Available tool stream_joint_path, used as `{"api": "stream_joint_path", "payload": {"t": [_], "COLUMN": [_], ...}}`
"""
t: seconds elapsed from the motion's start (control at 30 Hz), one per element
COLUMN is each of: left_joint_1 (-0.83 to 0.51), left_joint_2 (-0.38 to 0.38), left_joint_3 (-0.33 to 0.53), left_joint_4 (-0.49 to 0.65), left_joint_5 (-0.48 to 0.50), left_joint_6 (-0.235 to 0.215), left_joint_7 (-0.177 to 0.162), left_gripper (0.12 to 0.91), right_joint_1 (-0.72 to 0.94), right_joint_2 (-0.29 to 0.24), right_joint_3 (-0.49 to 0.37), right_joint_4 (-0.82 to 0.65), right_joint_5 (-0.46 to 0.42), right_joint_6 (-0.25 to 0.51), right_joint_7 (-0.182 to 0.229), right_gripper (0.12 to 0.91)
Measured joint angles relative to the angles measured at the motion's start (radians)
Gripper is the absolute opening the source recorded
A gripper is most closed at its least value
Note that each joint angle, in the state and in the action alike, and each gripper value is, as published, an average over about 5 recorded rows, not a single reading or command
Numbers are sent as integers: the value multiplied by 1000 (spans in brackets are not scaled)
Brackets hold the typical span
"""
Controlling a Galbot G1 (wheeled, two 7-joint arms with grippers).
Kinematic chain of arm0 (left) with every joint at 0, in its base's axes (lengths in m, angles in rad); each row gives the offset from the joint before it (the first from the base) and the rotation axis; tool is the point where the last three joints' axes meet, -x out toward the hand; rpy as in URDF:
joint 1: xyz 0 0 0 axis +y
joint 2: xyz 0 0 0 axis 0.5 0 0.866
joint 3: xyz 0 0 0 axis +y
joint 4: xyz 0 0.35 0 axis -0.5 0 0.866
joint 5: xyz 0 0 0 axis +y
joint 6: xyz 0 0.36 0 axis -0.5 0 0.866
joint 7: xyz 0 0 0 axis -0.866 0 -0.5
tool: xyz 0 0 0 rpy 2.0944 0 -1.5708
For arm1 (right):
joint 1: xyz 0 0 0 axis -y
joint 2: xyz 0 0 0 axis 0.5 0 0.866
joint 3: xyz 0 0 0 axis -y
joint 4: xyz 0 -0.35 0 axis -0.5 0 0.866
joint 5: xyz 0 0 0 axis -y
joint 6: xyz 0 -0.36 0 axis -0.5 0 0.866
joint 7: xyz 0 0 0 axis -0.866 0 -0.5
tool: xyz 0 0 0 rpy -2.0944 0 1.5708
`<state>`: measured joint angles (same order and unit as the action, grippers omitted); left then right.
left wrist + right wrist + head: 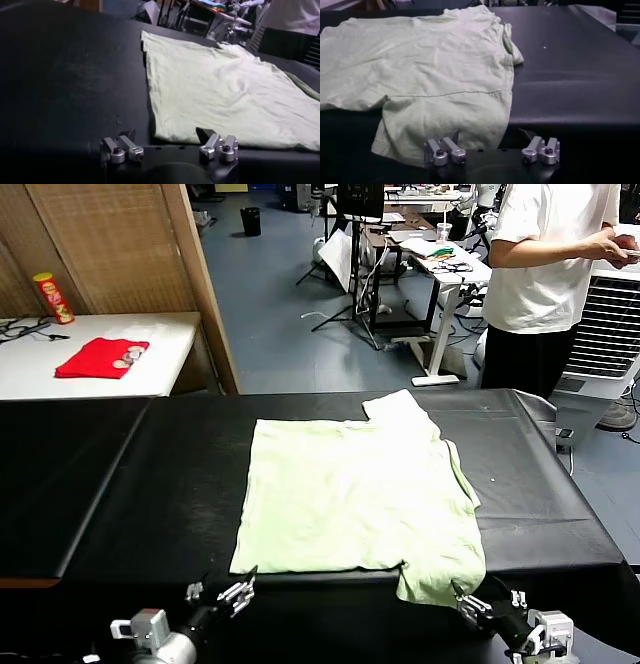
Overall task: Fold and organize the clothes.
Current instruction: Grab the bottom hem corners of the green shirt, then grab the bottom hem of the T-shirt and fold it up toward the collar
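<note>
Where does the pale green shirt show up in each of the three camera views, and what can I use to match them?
Head view: shirt lies flat mid-table, its near right part hanging over the front edge.
Left wrist view: shirt spreads across the table beyond the open left gripper.
Right wrist view: shirt fills the left side; its drooping part hangs just beyond the open right gripper.
Shared landmark: the black table.

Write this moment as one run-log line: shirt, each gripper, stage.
shirt: flat on table, sleeve over near edge | left gripper: open, at near-left corner | right gripper: open, by hanging sleeve | stage: nothing grasped
</note>
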<state>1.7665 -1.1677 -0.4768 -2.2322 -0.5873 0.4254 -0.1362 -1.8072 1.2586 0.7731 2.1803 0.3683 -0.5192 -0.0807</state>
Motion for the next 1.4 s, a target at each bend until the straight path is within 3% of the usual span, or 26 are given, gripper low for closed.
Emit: {"api": "stream_joint_path", "payload": {"t": [0.13, 0.27, 0.47, 0.57, 0.63, 0.73, 1.0, 1.4], "left_joint_1": [-5, -9, -12, -13, -10, 5, 7, -244], "left_joint_2": [-4, -6, -9, -9, -9, -4, -12, -77], "left_joint_3": [1, 1, 1, 2, 2, -4, -11, 30], "left_joint_4": [4, 14, 26, 30, 28, 13, -61, 54], "left_joint_5": [1, 4, 10, 11, 12, 15, 43, 102], "left_joint_6": [-1, -10, -22, -23, -25, -30, -73, -112], "left_joint_7": [0, -1, -2, -1, -1, 0, -2, -7], "left_gripper": [798, 746, 436, 269, 179, 129, 128, 128], "right_joint_1": [-1, -2, -7, -18, -29, -46, 4, 326], "right_joint_2": [4, 9, 20, 29, 35, 42, 23, -89], "right_joint_3": [-2, -4, -10, -9, -6, 5, 27, -63], "right_joint_4": [0, 0, 3, 18, 35, 74, 109, -155], "right_joint_5": [-1, -5, -16, -20, -19, -15, 36, 55], "right_joint_6": [2, 4, 14, 18, 18, 19, 80, 193], "right_joint_7": [0, 2, 11, 22, 27, 33, 37, 30], "right_gripper": [653, 519, 211, 134, 124, 121, 121, 121]}}
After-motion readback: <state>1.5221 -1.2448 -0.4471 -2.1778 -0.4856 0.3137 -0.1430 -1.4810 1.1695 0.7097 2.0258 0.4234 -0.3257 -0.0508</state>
